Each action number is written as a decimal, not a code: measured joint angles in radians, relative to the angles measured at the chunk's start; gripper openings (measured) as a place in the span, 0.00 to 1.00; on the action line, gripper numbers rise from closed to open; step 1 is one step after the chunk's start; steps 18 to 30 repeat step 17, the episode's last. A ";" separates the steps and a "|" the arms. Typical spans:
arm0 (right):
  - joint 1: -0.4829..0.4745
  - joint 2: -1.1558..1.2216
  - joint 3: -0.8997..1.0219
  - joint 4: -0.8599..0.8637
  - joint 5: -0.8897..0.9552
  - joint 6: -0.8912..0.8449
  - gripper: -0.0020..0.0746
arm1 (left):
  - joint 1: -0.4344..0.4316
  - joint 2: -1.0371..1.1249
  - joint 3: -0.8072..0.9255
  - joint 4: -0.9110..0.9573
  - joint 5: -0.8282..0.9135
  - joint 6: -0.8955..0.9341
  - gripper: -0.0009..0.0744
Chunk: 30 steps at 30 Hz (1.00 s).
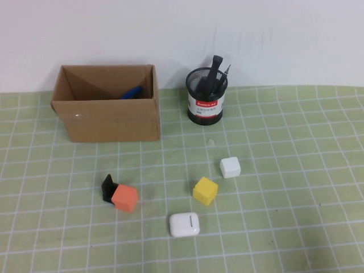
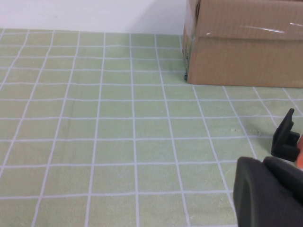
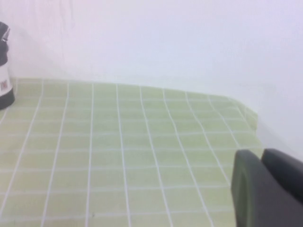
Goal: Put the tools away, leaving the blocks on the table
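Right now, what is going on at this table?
Nothing is being handled. The left end effector and right end effector sit shut, well above the green mat. Tools stand in the mesh cup; something blue lies in the cardboard box. The orange block, yellow block and white block remain out.

Orange block, yellow block, white block, light green white-gridded table, brown box.

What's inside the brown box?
Inside the cardboard box only a blue handle shows, leaning at the back. The front wall hides the box's floor, so anything else in there cannot be seen. Neither pincer is near it; both sit shut by the table's near edge.
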<state>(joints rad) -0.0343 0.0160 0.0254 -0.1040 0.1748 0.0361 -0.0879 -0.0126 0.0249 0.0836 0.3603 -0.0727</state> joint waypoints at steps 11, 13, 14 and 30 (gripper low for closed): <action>-0.002 -0.028 0.002 0.000 0.199 0.010 0.01 | 0.000 -0.001 0.000 0.000 0.000 0.000 0.01; -0.002 -0.028 0.002 0.000 0.199 0.010 0.01 | 0.000 -0.001 0.000 0.000 0.000 0.000 0.01; -0.002 -0.028 0.002 0.000 0.199 0.010 0.01 | 0.000 -0.001 0.000 0.000 0.000 0.000 0.01; -0.002 -0.028 0.002 0.000 0.199 0.010 0.01 | 0.000 -0.001 0.000 0.000 0.000 0.000 0.01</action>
